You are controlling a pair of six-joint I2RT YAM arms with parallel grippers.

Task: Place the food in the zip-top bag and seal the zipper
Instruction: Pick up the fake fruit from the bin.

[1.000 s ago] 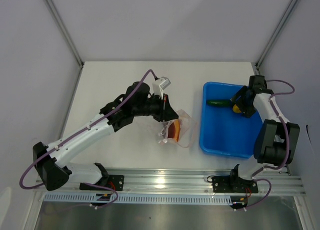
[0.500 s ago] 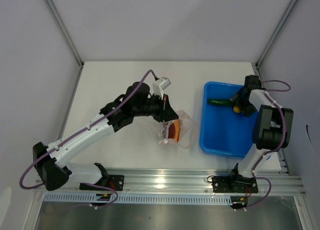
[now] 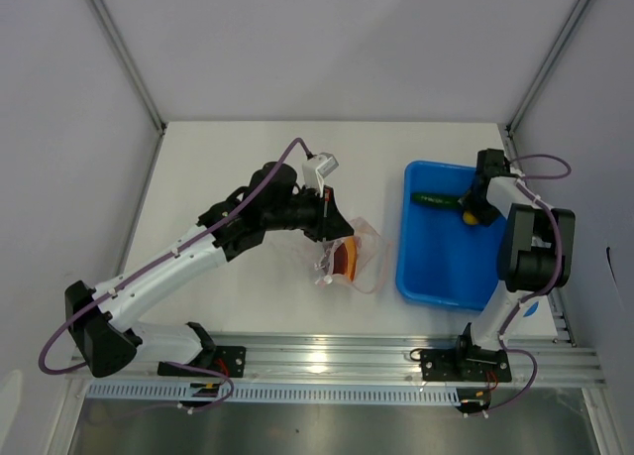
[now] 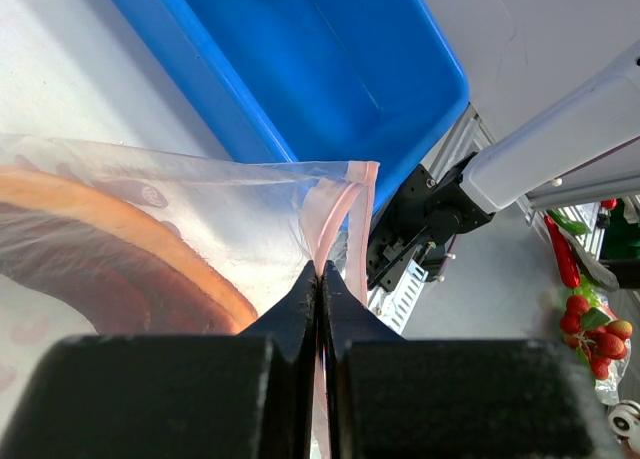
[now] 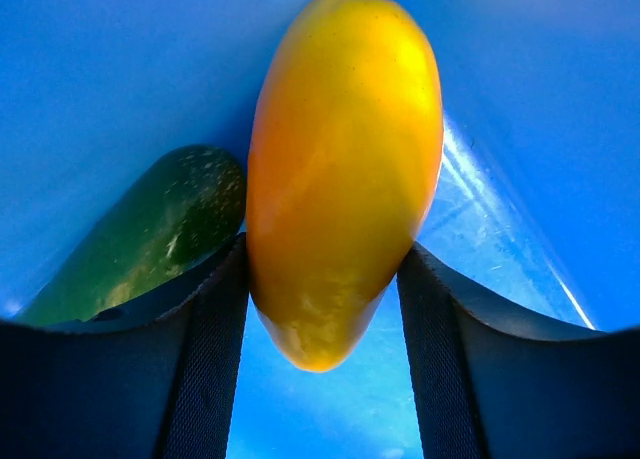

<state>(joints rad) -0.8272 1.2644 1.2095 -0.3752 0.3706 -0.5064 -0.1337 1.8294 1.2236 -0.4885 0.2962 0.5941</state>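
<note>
The clear zip-top bag lies on the table left of the blue tray, with the red-brown piece inside it. My left gripper is shut on the bag's pink zipper strip and holds that edge up; the left wrist view shows the bag and the red-brown piece behind the plastic. My right gripper is in the tray, its jaws closed against both sides of the yellow-orange piece. The dark-green cucumber lies just left of it, and also shows in the right wrist view.
The blue rectangular tray stands at the right of the table, close to the bag's right edge. A metal rail runs along the table's near edge. Grey walls enclose the back and sides.
My right gripper has shifted slightly toward the back of the tray over the yellow-orange piece. The left arm and the bag have not moved.
</note>
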